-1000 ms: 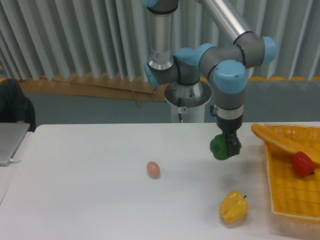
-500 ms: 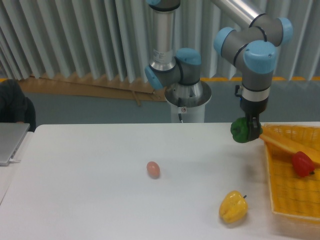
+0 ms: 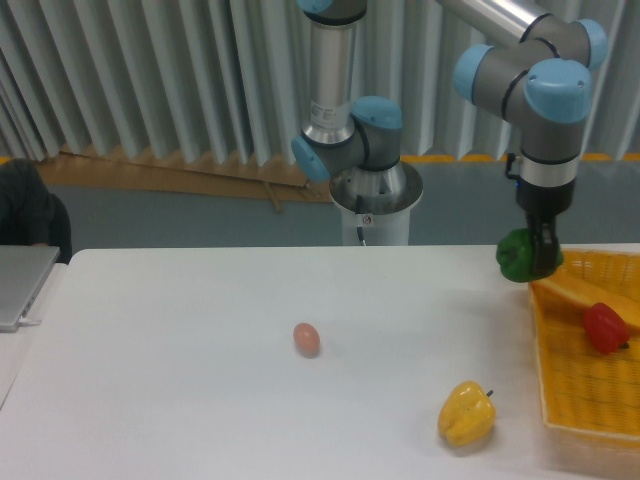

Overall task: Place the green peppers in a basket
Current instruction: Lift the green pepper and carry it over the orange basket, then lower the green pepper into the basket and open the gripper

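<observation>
A glossy dark-green pepper (image 3: pixel 518 254) hangs in the air, held by my gripper (image 3: pixel 537 258), which is shut on it. It sits at the basket's far-left corner, above the table. The basket (image 3: pixel 580 385) is yellow-orange woven mesh at the right edge, partly cut off by the frame. My arm comes down from the top right.
In the basket lie a red pepper (image 3: pixel 605 327) and a long orange piece (image 3: pixel 570 294). A yellow pepper (image 3: pixel 467 414) rests on the white table (image 3: pixel 180 380) near the front, and a small pinkish egg-shaped thing (image 3: pixel 307 339) lies mid-table. A laptop edge (image 3: pixel 20 285) shows at far left.
My gripper has carried the green pepper up and to the right, from the middle of the table to the basket's left edge.
</observation>
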{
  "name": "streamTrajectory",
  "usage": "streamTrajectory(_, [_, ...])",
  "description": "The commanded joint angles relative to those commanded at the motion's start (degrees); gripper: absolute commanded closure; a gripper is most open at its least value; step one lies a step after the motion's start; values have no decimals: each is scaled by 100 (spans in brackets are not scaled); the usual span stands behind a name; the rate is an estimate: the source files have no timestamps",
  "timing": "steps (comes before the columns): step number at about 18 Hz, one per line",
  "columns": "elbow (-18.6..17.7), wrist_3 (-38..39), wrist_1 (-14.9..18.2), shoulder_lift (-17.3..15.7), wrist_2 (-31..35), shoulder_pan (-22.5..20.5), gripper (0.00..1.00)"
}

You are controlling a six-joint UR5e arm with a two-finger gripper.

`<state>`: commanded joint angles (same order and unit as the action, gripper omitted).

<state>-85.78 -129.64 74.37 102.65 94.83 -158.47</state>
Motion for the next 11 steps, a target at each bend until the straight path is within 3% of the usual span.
streamTrajectory(8, [88, 27, -923, 738, 18, 0, 56])
streamTrajectory(11, [158, 44, -1056, 949, 26, 0, 56])
